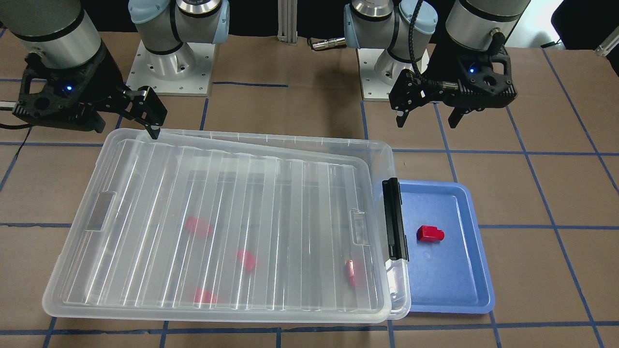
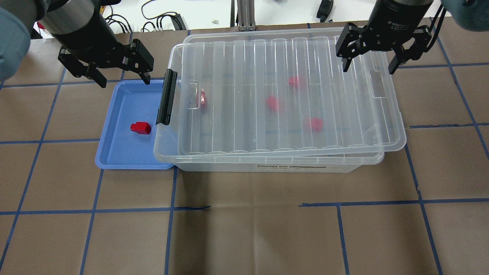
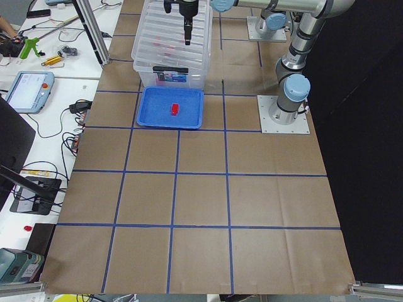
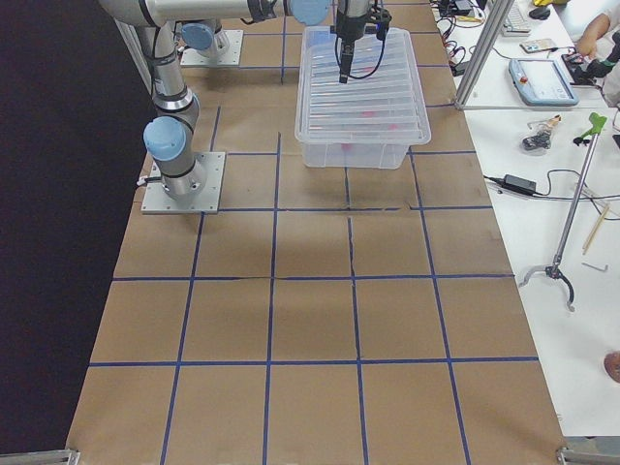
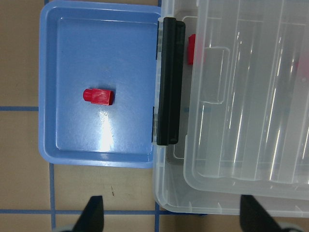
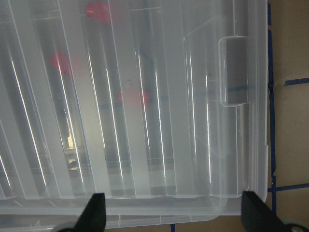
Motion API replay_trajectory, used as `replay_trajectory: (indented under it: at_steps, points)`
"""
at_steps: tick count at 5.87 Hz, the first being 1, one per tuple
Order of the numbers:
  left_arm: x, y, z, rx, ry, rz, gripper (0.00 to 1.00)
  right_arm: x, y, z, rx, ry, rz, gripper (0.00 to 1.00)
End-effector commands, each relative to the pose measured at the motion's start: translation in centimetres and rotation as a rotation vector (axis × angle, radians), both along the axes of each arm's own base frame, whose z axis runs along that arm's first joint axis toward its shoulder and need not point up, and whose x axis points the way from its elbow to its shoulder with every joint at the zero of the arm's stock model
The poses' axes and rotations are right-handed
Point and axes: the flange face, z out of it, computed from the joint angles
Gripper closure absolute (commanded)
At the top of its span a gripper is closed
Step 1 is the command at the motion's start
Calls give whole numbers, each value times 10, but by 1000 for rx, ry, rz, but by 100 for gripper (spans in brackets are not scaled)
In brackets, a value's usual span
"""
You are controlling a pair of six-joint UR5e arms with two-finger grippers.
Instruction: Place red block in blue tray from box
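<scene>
One red block (image 2: 140,128) lies in the blue tray (image 2: 122,152), also seen in the front view (image 1: 429,234) and the left wrist view (image 5: 98,96). The tray sits against the latch end of the clear box (image 2: 267,149). The box's ribbed lid (image 2: 290,49) lies slightly askew on top. Several more red blocks (image 2: 272,103) show blurred through the lid. My left gripper (image 2: 124,80) is open and empty above the tray's far edge. My right gripper (image 2: 369,68) is open and empty above the box's far right corner.
The black latch (image 2: 166,97) stands between the tray and the box. Both arm bases (image 1: 174,63) are bolted at the robot's side of the table. The brown table has blue tape lines (image 2: 252,206). Desks with tools and cables stand past the table's far edge (image 3: 38,88).
</scene>
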Motion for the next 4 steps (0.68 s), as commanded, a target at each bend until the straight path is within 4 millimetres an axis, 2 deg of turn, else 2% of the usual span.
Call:
replay_trajectory:
  at_steps: [1, 4]
  points:
    - [-1, 0, -1, 1, 1, 2, 1, 0, 1, -2, 7, 0, 0, 0]
    - [-1, 1, 0, 3, 2, 3, 1, 0, 2, -5, 12, 2, 0, 0]
